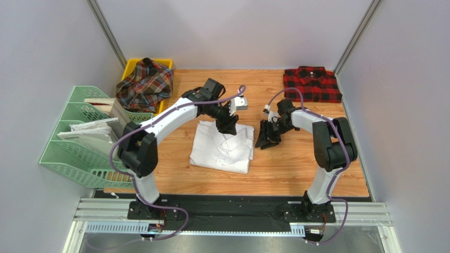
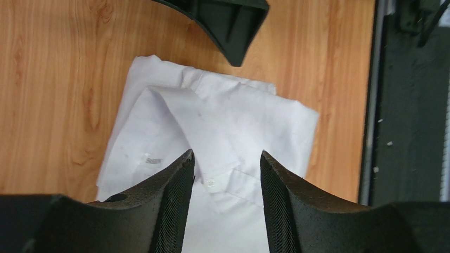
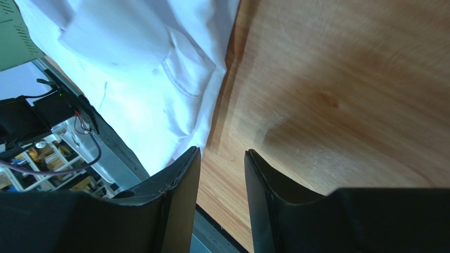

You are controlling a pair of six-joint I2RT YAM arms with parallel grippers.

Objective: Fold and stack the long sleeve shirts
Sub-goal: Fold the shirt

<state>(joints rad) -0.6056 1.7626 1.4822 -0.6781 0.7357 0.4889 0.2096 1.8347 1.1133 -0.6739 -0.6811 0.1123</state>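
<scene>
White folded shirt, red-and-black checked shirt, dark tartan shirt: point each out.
white folded cloth shirt (image 1: 222,149): top external view, front panel.
red-and-black checked cloth shirt (image 1: 311,85): top external view, middle of body.
dark tartan cloth shirt (image 1: 145,84): top external view, crumpled middle.

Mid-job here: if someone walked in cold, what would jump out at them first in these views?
The folded white shirt at the table's middle, with the left gripper open over its collar end and the right gripper open beside its right edge. Next, the red checked shirt at the far right corner and the tartan shirt heaped on the yellow bin at far left.
</scene>
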